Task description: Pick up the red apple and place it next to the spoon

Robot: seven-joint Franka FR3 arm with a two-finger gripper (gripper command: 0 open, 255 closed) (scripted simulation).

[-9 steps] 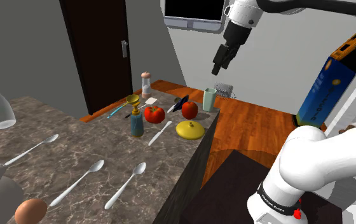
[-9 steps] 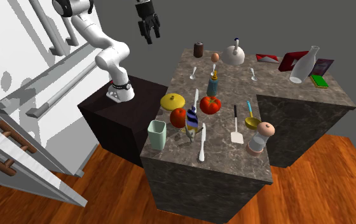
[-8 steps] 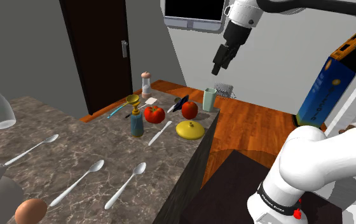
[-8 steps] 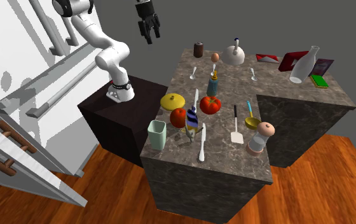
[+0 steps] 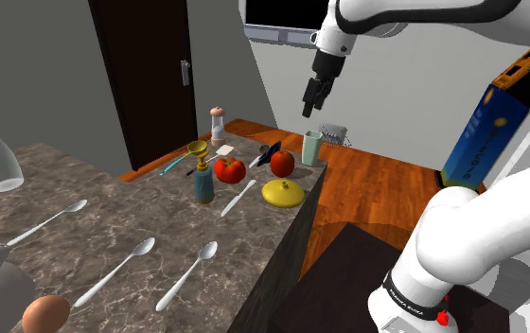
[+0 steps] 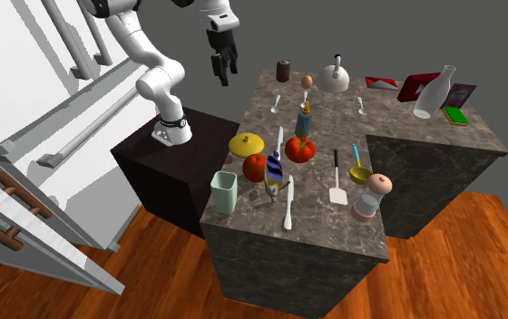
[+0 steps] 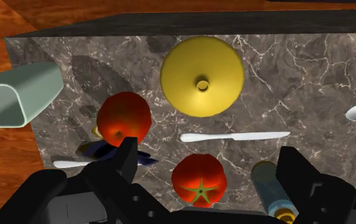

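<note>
The red apple [image 5: 282, 163] is round, smooth and shiny. From above, the apple [image 7: 124, 119] has a brighter orange patch on one side. It sits on the counter [image 5: 121, 213], close to the edge. A pale green cup [image 5: 311, 148] stands on one side of it and a flat yellow lid [image 5: 283, 193] with a small knob lies on the other. A dark blue striped thing [image 7: 110, 151] is just beside the apple; I cannot tell what it is. A little way off is a red tomato [image 5: 230, 170] with a green star on top, and a white knife [image 5: 239, 197] lies between the tomato and the lid.

The gripper [image 5: 309, 97] hangs up in the air, well apart from the apple. Its two black fingers [image 7: 129, 156] stand wide apart and hold nothing.

Three white spoons [image 5: 189, 274] lie at the other end of the counter, far from the apple.

The counter top is dark grey-brown stone with thin white lines all over it. The floor [image 5: 367, 184] around it is warm orange-brown wood. Behind the counter there is a plain grey wall [image 5: 26, 66] and a dark door [image 5: 145, 76] with a silver handle.
</note>
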